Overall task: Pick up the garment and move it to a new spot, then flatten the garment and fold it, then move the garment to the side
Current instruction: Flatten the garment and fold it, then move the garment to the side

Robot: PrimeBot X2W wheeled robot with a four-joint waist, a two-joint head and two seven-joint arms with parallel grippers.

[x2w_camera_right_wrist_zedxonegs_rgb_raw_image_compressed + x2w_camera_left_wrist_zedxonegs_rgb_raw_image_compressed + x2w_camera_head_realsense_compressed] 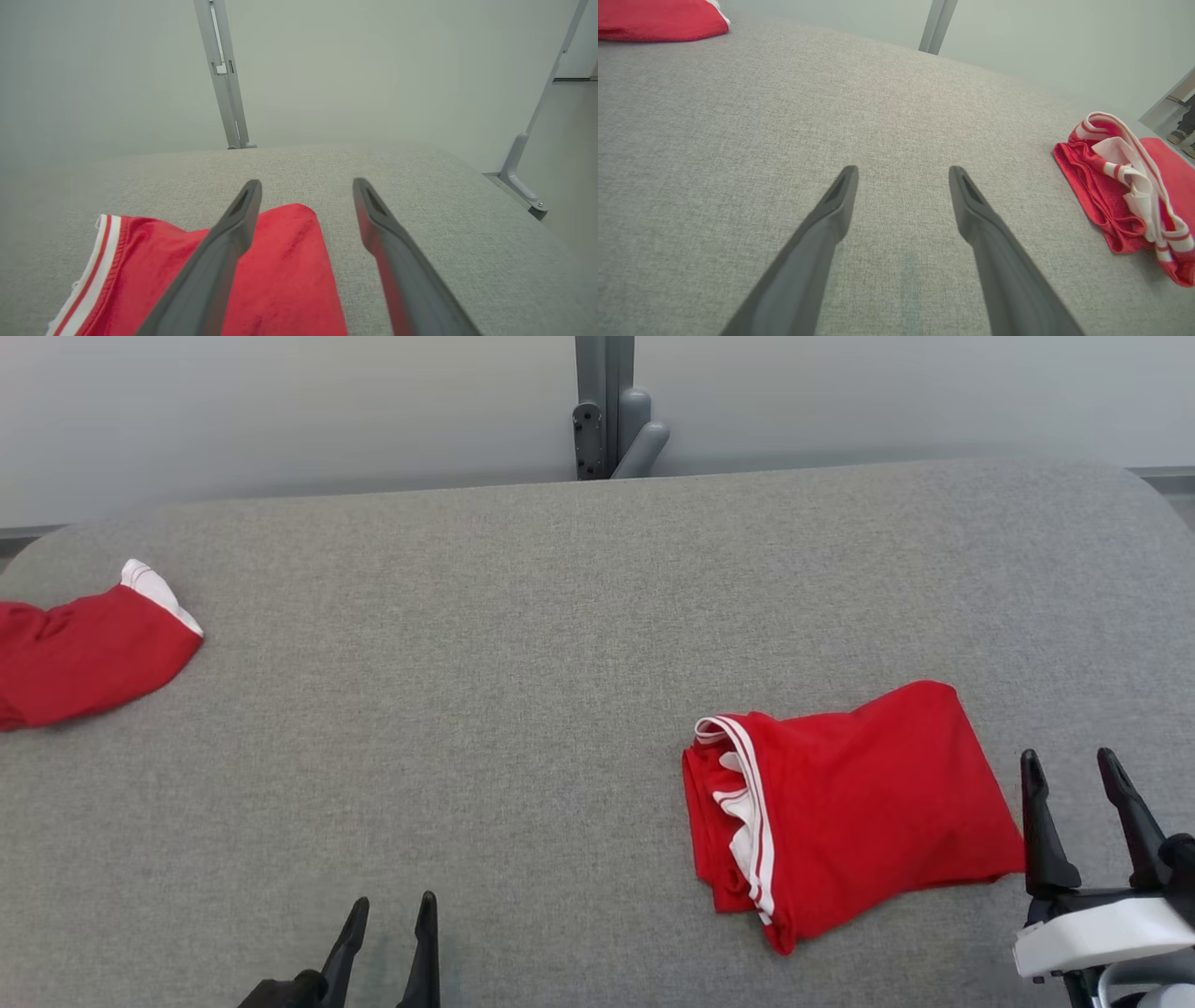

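The garment (859, 803) lies on the right part of the table (523, 663), folded into a thick, roughly rectangular packet of smooth red knit. Its left edge shows several stacked layers and a white band with thin red stripes; the top face is a little wrinkled. The table cover is a grey woven cloth with a fine, rough grain, and its far corners are rounded.

The right gripper (1068, 756) stands just beside the garment's right edge. Its two long dark fingers are spread apart and hold nothing. In the right wrist view one finger passes over the red cloth and the other over bare grey cloth; if they touch the cloth, I cannot tell.

The left gripper (394, 901) is at the near edge, well apart from the garment – also parted and empty, above bare cloth.

A second red piece (84, 653) with a white hem lies at the far left. A grey metal post (605, 401) rises behind the table against a pale wall.
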